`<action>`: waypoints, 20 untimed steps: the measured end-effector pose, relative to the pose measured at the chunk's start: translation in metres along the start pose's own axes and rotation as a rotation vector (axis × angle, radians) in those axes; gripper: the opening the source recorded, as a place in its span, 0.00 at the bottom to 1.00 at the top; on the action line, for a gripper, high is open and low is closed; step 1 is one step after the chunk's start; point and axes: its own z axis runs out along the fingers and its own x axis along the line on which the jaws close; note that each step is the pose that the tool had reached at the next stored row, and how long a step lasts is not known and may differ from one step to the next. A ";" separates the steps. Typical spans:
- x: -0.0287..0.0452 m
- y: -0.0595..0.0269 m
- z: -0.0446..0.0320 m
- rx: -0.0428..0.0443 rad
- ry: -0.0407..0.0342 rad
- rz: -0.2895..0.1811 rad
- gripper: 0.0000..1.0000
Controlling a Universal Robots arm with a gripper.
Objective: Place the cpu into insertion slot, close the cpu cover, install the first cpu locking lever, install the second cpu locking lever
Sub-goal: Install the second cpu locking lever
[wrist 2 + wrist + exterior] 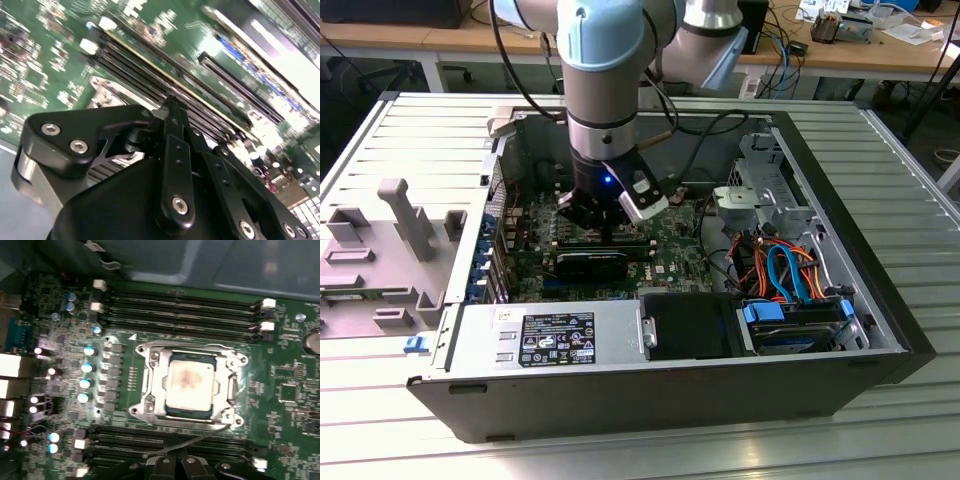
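In the first wrist view the cpu (191, 385), a square chip with a dull silver top, lies in the socket on the green motherboard (290, 390). The silver cpu cover (155, 385) is down around it. One thin wire lever (195, 439) slants up off the socket's edge, its free end by my gripper (176, 462). Another lever (185, 344) lies flat along the opposite edge. My gripper (171, 102) has its black fingers (175, 150) closed together; whether they pinch the lever I cannot tell. In the exterior view the gripper (603, 228) hangs low inside the computer case.
Black memory slots (180, 307) run along both sides of the socket. The case walls (880, 300) enclose the board. A power supply (550, 340) sits at the front, and a drive cage with orange and blue cables (785, 270) on the exterior view's right. Grey holders (400, 215) stand outside on the left.
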 end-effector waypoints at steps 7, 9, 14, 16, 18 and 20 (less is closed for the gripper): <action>-0.0306 -0.0045 0.0007 -0.0161 0.0137 0.001 0.11; -0.0312 -0.0039 0.0006 -0.0206 0.0135 0.001 0.11; -0.0282 -0.0012 0.0016 -0.0253 0.0130 0.000 0.11; -0.0262 -0.0009 0.0019 -0.0255 0.0130 0.000 0.11; -0.0223 -0.0006 0.0022 -0.0252 0.0131 0.000 0.11; -0.0184 -0.0002 0.0025 -0.0252 0.0129 0.000 0.11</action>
